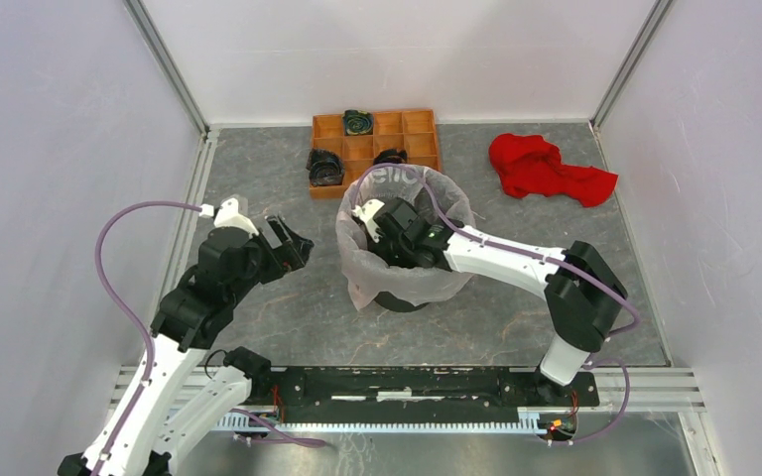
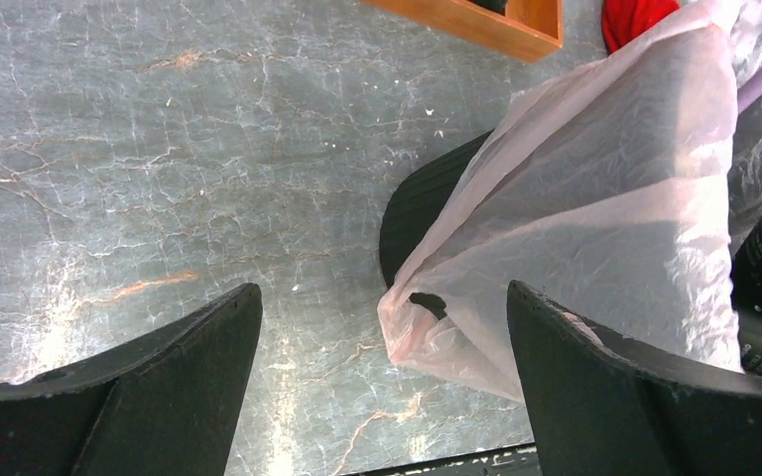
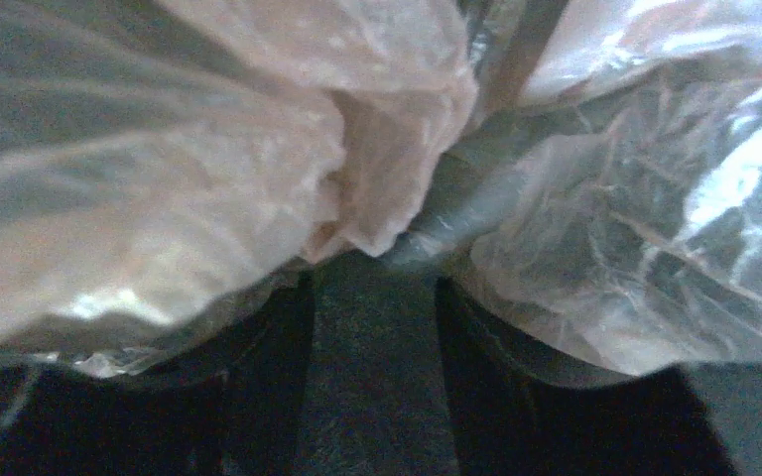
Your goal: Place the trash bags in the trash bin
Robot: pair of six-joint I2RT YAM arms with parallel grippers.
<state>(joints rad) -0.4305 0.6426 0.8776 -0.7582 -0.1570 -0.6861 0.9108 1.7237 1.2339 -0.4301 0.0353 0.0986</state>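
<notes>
Top external: we see the trash bag [image 1: 437,281] draped over the trash bin [image 1: 403,301], mid-table. At its nine o'clock the left gripper [image 1: 296,246] gapes wide, empty. The right gripper [image 1: 377,230] is inside the bin, perhaps touching film; we cannot tell its opening.

Left arm [image 1: 193,297] folded, right arm [image 1: 516,260] stretched toward the middle.
Left elbow bent, left gripper [image 1: 296,245] points forward-right, jaws spread wide, nothing between them. Right wrist tips down, right gripper [image 1: 382,230] mostly hidden, jaw gap unclear.
</notes>
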